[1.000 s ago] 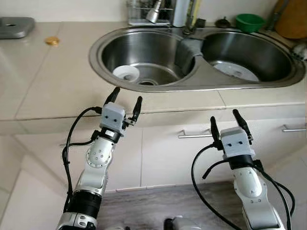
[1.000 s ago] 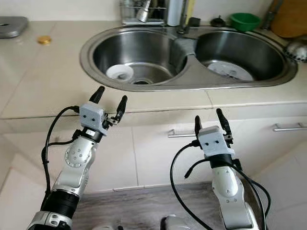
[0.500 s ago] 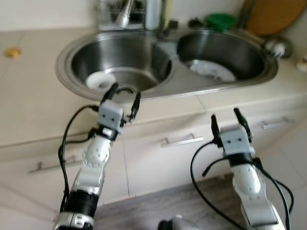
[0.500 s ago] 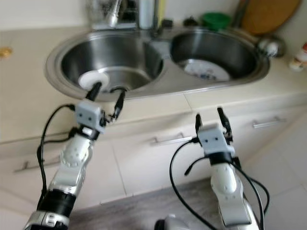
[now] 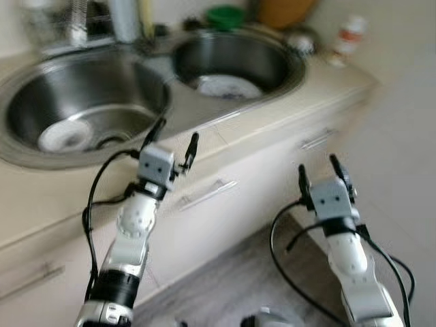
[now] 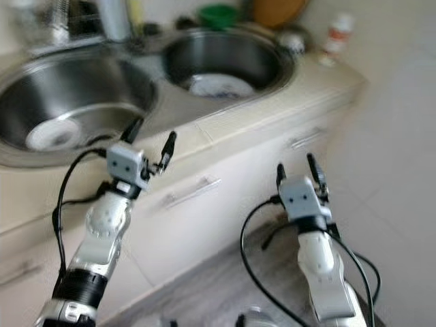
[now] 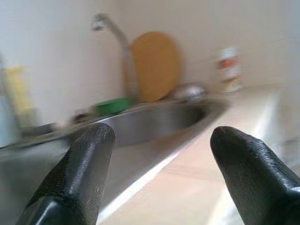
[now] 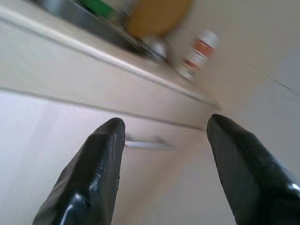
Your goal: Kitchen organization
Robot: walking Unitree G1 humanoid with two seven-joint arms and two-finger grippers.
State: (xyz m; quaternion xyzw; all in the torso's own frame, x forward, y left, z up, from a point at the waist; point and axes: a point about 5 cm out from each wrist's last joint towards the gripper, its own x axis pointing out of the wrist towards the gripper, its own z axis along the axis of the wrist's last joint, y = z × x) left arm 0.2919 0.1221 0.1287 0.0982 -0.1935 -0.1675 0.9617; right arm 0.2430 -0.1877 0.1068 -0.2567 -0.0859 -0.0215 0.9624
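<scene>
A steel double sink (image 5: 163, 78) is set in the beige counter. A white bowl (image 5: 65, 135) lies in its left basin and a white plate (image 5: 223, 86) in its right basin. My left gripper (image 5: 175, 137) is open and empty, held up at the counter's front edge, below the left basin. My right gripper (image 5: 319, 172) is open and empty too, lower down in front of the cabinet doors. A green bowl (image 5: 225, 15) and a round wooden board (image 7: 154, 65) stand behind the sink. A small white bottle with a red label (image 5: 346, 35) stands on the counter's right end.
Cabinet doors with metal handles (image 5: 204, 194) run below the counter. The counter ends at the right (image 5: 364, 85), with a pale wall (image 5: 402, 150) beyond it. A tap (image 7: 110, 33) and a dish rack (image 5: 82, 20) are at the back. The picture is blurred.
The whole view has swung to the right, so the sink has slid left and the counter's right end and the wall have come into sight. Both grippers stay open and raised.
</scene>
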